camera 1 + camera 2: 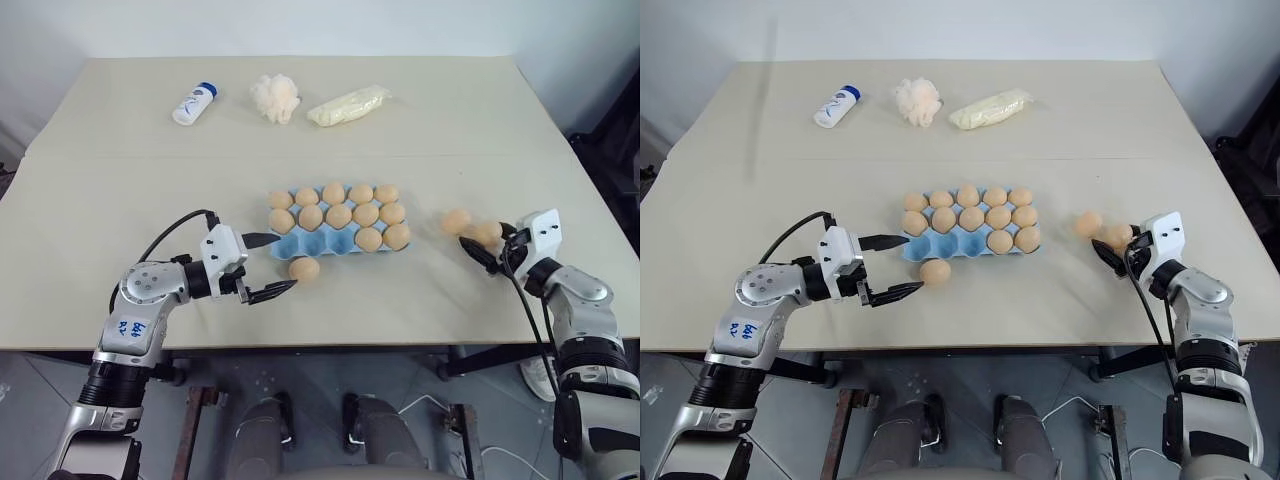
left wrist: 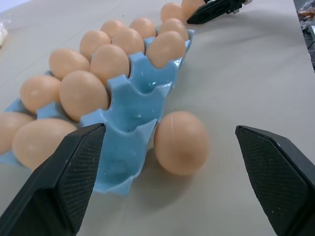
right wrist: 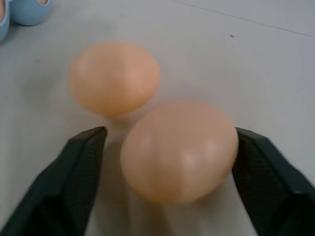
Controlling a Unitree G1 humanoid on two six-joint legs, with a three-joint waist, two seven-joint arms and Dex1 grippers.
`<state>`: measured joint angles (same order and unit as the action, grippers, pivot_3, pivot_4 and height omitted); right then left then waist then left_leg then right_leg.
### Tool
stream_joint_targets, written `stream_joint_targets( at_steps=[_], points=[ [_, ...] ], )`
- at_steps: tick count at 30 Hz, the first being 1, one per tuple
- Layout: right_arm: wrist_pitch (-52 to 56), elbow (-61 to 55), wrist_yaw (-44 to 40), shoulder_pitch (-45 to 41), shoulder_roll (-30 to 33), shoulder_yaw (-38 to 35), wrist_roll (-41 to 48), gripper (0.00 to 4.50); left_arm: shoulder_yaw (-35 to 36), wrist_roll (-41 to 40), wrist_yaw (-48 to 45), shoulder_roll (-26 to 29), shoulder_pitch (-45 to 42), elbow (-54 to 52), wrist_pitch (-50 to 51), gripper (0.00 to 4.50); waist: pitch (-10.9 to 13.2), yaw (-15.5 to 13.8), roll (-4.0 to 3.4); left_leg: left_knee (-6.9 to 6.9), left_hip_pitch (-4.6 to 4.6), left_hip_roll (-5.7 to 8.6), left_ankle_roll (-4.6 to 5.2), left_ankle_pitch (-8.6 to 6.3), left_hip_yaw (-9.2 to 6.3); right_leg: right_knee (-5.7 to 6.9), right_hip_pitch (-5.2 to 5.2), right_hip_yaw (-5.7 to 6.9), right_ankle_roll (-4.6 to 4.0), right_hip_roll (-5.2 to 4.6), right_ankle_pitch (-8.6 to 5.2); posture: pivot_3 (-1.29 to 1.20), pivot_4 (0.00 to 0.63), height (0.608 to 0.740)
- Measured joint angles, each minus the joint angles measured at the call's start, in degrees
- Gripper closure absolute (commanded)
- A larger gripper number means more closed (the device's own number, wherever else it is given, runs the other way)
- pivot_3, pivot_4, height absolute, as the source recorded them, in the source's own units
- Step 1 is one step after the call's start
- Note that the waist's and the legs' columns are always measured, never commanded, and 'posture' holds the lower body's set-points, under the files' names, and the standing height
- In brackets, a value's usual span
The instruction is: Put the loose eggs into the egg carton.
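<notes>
We count twelve eggs in the egg carton [image 1: 330,243] and three loose eggs on the table [image 1: 120,190]. In the carton the back row holds five, the middle row five, and the front row two at its right end; three front cups at the left are bare blue. The carton sits mid-table with its long axis running left to right, slightly skewed so the right end is a little farther from us. One loose egg [image 1: 304,268] lies just off the carton's front edge near the left end, on its side; the left wrist view shows it touching or nearly touching the carton wall. Two more loose eggs are off to the right of the carton, close together: the far right egg [image 1: 456,221] and the near right egg [image 1: 487,233]. Our left gripper [image 1: 272,266] has its fingers spread wide, with nothing between them, pointing right toward the front egg and the carton's left end. Our right gripper [image 1: 480,253] points left, with a finger on either side of the near right egg; we can't tell whether they have contact yet. Along the back of the table are one white bottle [image 1: 194,103], one fluffy puff [image 1: 275,97], and one cream packet [image 1: 348,105].
</notes>
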<state>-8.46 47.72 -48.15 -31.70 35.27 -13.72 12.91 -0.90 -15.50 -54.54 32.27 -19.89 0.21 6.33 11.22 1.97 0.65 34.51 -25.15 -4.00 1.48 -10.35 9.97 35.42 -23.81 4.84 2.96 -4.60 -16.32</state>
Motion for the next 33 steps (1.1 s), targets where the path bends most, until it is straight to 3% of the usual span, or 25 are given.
stream_joint_targets(
  at_steps=[1, 3, 6, 12, 16, 19, 26, 31, 33],
  points=[
    [-0.37, -0.01, -0.23, -0.01, 0.0, -0.01, 0.01, 2.01, 0.11, 0.0, 0.0, 0.13, -0.01, 0.0, 0.05, 0.0, 0.0, 0.04, 0.0, 0.0, 0.0, -0.01, 0.0, 0.0, 0.0, 0.0, -0.01, 0.0, 0.0, 0.0, 0.0, 0.0, 0.15, 0.74],
    [-0.51, -0.37, -0.58, 0.14, 0.02, -0.02, 0.01, 2.38, 0.38, 0.0, 0.03, 0.21, -0.02, 0.0, 0.06, 0.0, 0.0, 0.08, 0.0, 0.0, 0.0, -0.02, 0.0, 0.0, 0.0, 0.02, -0.01, 0.0, 0.0, 0.01, 0.0, 0.0, 0.15, 0.74],
    [0.16, -6.77, -1.47, 4.08, 0.21, -0.16, 0.73, 2.38, 0.55, 0.01, 0.23, 0.3, 0.08, -0.14, 0.1, 0.0, 0.0, -0.01, 0.0, 0.0, 0.01, -0.04, -0.01, 0.0, 0.0, 0.05, -0.01, 0.0, -0.02, 0.01, -0.01, 0.0, 0.15, 0.74],
    [10.42, -30.79, -3.35, 13.56, 1.9, -0.36, 6.69, 2.38, 1.14, 0.02, 1.27, 0.44, 1.05, -0.22, 0.1, 0.0, 0.0, 0.03, 0.0, -0.01, 0.03, -0.06, 0.0, -0.02, 0.01, 0.06, -0.03, -0.1, -0.02, 0.0, -0.01, 0.0, 0.15, 0.74],
    [18.27, -43.21, -2.0, 12.68, 1.49, 1.77, 9.13, 2.38, 1.57, 0.01, 1.33, 0.53, 1.56, -0.19, 0.09, 0.0, 0.0, 0.64, 0.0, -0.08, 0.06, -0.1, -0.03, -0.02, 0.02, 0.04, -0.1, -0.19, -0.26, 0.07, -0.05, 0.0, 0.15, 0.74],
    [22.52, -48.91, -0.16, 9.43, -2.75, 7.42, 9.05, 2.38, 1.88, 0.02, 1.37, 0.57, 1.63, -0.07, 0.09, 0.0, 0.0, 1.13, 0.01, -0.25, 0.03, -0.09, -0.1, 0.02, 0.03, 0.02, -0.21, -0.21, -0.35, 0.1, -0.03, 0.0, 0.15, 0.74],
    [25.32, -46.03, 2.82, 0.08, -13.55, 19.18, 4.98, 2.38, 3.15, -0.04, 2.05, 1.27, 2.73, 0.36, 0.47, 0.0, -0.01, 1.41, 0.01, -0.34, -0.29, -0.05, -0.14, 0.07, 0.24, 0.26, -0.78, -0.38, -0.25, 0.08, 0.02, 0.0, 0.15, 0.74],
    [23.27, -40.17, 3.03, -2.58, -16.27, 22.46, 1.65, 2.38, 5.49, -0.11, 2.68, 2.68, 5.49, 0.33, 0.63, 0.0, -0.01, 1.08, 0.02, -0.36, -0.3, -0.05, -0.15, 0.08, 0.23, 0.27, -0.8, -0.31, -0.28, 0.07, -0.02, 0.0, 0.15, 0.74],
    [22.56, -38.49, 2.61, -2.58, -17.05, 23.23, 0.89, 1.73, 5.75, -0.12, 3.09, 2.71, 5.62, 0.29, 0.7, 0.0, -0.01, 1.09, 0.02, -0.35, -0.3, -0.01, -0.14, 0.07, 0.24, 0.26, -0.77, -0.34, -0.23, 0.04, 0.01, 0.0, 0.15, 0.74]
  ],
)
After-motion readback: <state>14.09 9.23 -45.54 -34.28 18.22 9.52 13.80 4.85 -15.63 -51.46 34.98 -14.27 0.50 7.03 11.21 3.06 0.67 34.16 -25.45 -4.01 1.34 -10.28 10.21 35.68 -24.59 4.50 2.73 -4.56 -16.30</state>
